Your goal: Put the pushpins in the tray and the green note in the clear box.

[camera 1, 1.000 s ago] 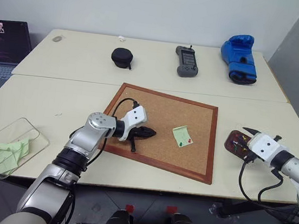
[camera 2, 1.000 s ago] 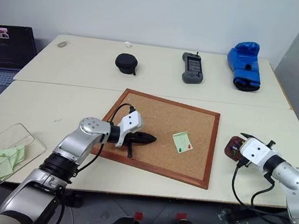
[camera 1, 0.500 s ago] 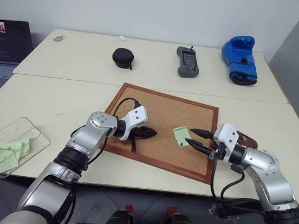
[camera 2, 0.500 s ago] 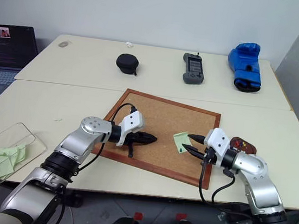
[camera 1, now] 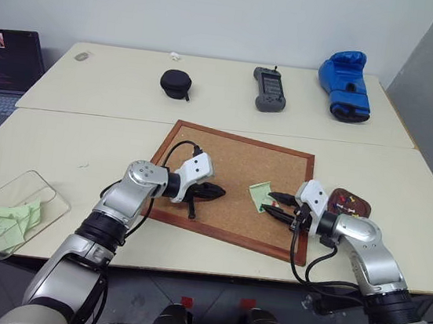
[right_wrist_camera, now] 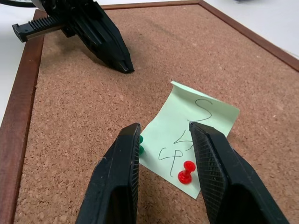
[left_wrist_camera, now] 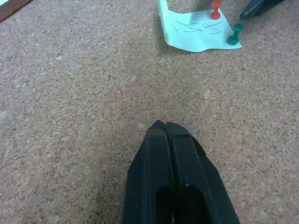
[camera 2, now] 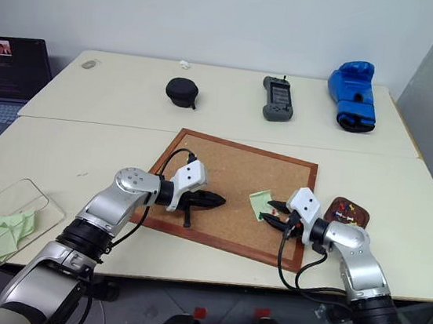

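On beige tables [camera 1: 106,156], corkboard [camera 1: 230,181], grey wall behind

Table [camera 1: 84,142]: corkboard [camera 1: 224,163], tray [camera 1: 351,203], clear box [camera 1: 35,187], laptop [camera 1: 3,69], glove [camera 1: 346,85]

A pale green note [right_wrist_camera: 187,135] with scribbles lies just ahead of the right hand [right_wrist_camera: 164,135], pinned by a red pushpin [right_wrist_camera: 186,171] between its fingers and a green pushpin [right_wrist_camera: 140,144] beside one finger.

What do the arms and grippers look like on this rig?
Silver-grey metal arm segments with black joint bands. Each wrist ends in a white block, with a looping black cable. Left gripper and right gripper each have two black tapered fingers; their inner pads are finely ribbed.
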Robot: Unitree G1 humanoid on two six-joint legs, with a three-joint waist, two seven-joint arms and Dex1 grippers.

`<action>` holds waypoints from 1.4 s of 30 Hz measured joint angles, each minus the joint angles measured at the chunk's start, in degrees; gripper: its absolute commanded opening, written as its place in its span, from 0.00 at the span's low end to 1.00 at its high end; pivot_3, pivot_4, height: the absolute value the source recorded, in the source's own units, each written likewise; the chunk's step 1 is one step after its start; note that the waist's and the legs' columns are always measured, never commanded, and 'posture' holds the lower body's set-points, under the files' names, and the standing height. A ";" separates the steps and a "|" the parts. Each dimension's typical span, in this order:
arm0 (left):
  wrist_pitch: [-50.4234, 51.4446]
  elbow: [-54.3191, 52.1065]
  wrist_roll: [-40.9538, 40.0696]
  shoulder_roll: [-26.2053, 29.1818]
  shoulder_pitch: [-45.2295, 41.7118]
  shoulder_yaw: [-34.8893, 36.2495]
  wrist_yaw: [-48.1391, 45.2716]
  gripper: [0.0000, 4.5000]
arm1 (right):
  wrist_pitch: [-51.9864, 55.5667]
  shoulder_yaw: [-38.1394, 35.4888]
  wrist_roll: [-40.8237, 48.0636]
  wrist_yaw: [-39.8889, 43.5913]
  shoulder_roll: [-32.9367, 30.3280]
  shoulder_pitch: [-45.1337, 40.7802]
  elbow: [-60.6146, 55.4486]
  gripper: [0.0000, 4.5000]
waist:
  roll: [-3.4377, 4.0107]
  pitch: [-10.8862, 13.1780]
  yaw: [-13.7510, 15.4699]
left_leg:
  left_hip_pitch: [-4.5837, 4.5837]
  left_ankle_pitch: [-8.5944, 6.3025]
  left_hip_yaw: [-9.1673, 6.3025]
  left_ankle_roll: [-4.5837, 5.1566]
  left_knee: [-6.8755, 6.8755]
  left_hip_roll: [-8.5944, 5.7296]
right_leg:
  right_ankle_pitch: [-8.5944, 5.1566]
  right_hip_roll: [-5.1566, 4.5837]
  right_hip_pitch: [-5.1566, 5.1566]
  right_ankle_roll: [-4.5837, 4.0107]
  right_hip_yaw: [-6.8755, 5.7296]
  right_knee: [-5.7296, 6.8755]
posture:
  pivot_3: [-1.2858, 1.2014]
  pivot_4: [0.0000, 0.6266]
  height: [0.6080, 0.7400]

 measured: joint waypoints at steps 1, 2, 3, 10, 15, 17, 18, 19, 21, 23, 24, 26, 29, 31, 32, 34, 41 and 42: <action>0.00 0.01 0.01 0.01 -0.01 0.00 -0.01 0.00 | 0.09 0.00 0.00 -0.03 0.29 -0.27 0.36 0.39 | 0.00 0.00 0.00 | 0.00 0.00 0.00 0.00 0.00 0.00 | 0.00 0.00 0.00 0.00 0.00 0.00 | 0.52 0.24 1.00; 0.00 0.02 0.03 0.01 -0.01 0.00 -0.01 0.00 | 0.16 0.00 0.01 -0.11 0.67 -0.58 0.75 0.39 | 0.00 0.00 -0.01 | 0.00 0.00 0.00 0.00 0.00 0.00 | 0.00 0.00 0.00 0.00 -0.01 0.00 | 0.52 0.24 1.00; -0.01 0.02 0.05 0.01 -0.02 0.00 -0.02 0.00 | 0.17 0.00 0.01 -0.15 1.02 -0.85 1.19 0.39 | 0.00 0.00 -0.01 | 0.00 0.00 0.00 0.00 0.00 0.00 | 0.00 0.00 0.00 0.00 -0.01 0.00 | 0.52 0.24 1.00; -0.01 -0.03 0.12 0.01 -0.02 -0.01 -0.05 0.00 | 0.22 -0.54 0.03 -0.25 1.58 -1.62 3.83 0.21 | 0.00 0.00 -0.01 | 0.01 0.00 0.00 0.00 -0.01 0.00 | 0.00 0.00 0.00 0.00 -0.01 0.00 | 0.52 0.24 1.00; 0.03 -0.12 0.15 0.01 -0.01 -0.01 -0.05 0.00 | 0.27 -1.31 0.02 -0.27 1.57 -1.62 4.50 0.01 | 0.00 0.00 -0.01 | 0.00 0.00 0.00 0.00 -0.01 0.00 | 0.00 0.00 0.00 0.00 0.00 0.00 | 0.52 0.24 1.00; 0.06 -0.13 0.17 0.01 -0.01 -0.02 -0.05 0.00 | 0.27 -1.35 0.02 -0.27 1.57 -1.62 4.53 0.01 | 0.00 0.00 -0.01 | 0.01 0.00 0.00 0.00 -0.01 0.00 | 0.00 0.00 0.00 0.00 -0.01 0.00 | 0.52 0.24 1.00; 0.06 -0.13 0.17 0.01 -0.01 -0.01 -0.05 0.00 | 0.27 -1.35 0.01 -0.27 1.57 -1.62 4.53 0.01 | 0.00 0.00 -0.01 | 0.00 0.00 0.00 0.00 -0.01 0.00 | 0.00 0.00 0.00 0.00 -0.01 0.00 | 0.52 0.24 1.00; 0.06 -0.14 0.17 0.01 -0.01 -0.02 -0.05 0.00 | 0.27 -1.36 0.01 -0.27 1.57 -1.62 4.54 0.01 | 0.00 0.00 -0.01 | 0.00 0.00 0.00 0.00 -0.01 0.00 | 0.00 0.00 0.00 0.00 0.00 0.00 | 0.52 0.24 1.00; 0.06 -0.15 0.17 0.01 -0.01 -0.02 -0.05 0.00 | 0.27 -1.37 0.01 -0.25 1.57 -1.62 4.58 0.01 | 0.00 0.00 -0.01 | 0.00 0.00 0.00 0.00 -0.01 0.00 | 0.00 0.00 0.00 0.00 0.00 0.00 | 0.52 0.24 1.00; 0.06 -0.16 0.19 0.01 -0.01 -0.02 -0.05 0.00 | 0.25 -1.40 0.02 -0.23 1.58 -1.63 4.63 0.01 | 0.00 0.00 -0.01 | 0.00 0.00 0.00 0.00 -0.01 0.00 | 0.00 0.00 0.00 0.00 0.00 0.00 | 0.52 0.24 1.00; 0.07 -0.17 0.20 0.00 -0.01 -0.02 -0.04 0.00 | 0.23 -1.44 0.04 -0.22 1.59 -1.63 4.66 0.01 | 0.00 0.00 -0.01 | 0.00 0.00 0.00 0.00 -0.01 0.00 | 0.00 0.00 0.00 0.00 0.00 0.00 | 0.52 0.24 1.00; 0.08 -0.20 0.21 0.00 -0.01 -0.02 -0.04 0.00 | 0.28 -1.60 0.17 -0.23 1.71 -1.63 4.70 0.01 | 0.00 0.00 -0.01 | 0.00 0.00 0.00 0.00 -0.01 0.00 | 0.00 0.00 0.00 0.00 0.00 0.00 | 0.52 0.24 1.00; 0.13 -0.34 0.23 0.01 0.00 -0.02 -0.03 0.00 | 0.39 -2.06 0.74 0.02 1.84 -1.51 4.42 0.01 | 0.00 0.00 -0.01 | -0.01 0.00 0.00 0.00 -0.01 0.00 | 0.00 0.00 -0.01 0.00 0.00 0.00 | 0.52 0.24 1.00; 0.24 -0.46 0.28 0.01 0.00 -0.02 -0.02 0.00 | 0.47 -2.56 1.54 0.18 1.72 -1.39 3.12 0.01 | 0.00 0.01 0.00 | -0.03 0.00 -0.01 0.00 -0.01 0.01 | 0.00 0.00 -0.03 0.00 0.00 0.00 | 0.52 0.24 1.00; 0.30 -0.55 0.39 0.01 0.02 -0.02 -0.02 0.00 | 0.47 -3.02 2.19 0.26 1.61 -1.40 1.65 0.01 | 0.00 0.01 0.00 | -0.03 0.00 -0.01 0.00 -0.01 0.01 | 0.00 0.00 -0.03 0.00 0.00 0.00 | 0.52 0.24 1.00; 0.51 -0.68 0.49 0.00 0.02 -0.05 0.02 0.00 | 0.40 -3.75 2.30 0.20 1.24 -1.48 -1.10 0.01 | 0.00 0.00 0.00 | -0.02 0.00 -0.03 0.00 -0.01 0.01 | 0.00 0.00 -0.01 0.00 -0.02 -0.01 | 0.52 0.24 1.00; 1.10 -0.96 0.68 -0.03 0.00 -0.07 0.05 0.00 | 0.92 -3.79 2.24 -0.01 0.12 0.06 -3.38 0.01 | 0.00 0.00 0.00 | -0.01 0.00 0.00 0.00 -0.02 0.00 | -0.01 0.00 -0.01 0.01 0.00 -0.02 | 0.52 0.24 1.00; 1.09 -0.95 0.70 -0.03 0.00 -0.08 0.05 0.00 | 1.29 -3.95 2.24 -0.34 -0.20 0.35 -3.62 0.01 | 0.00 0.00 0.01 | -0.01 0.00 0.00 0.00 -0.02 0.00 | -0.01 0.00 -0.01 0.01 0.01 -0.01 | 0.52 0.24 1.00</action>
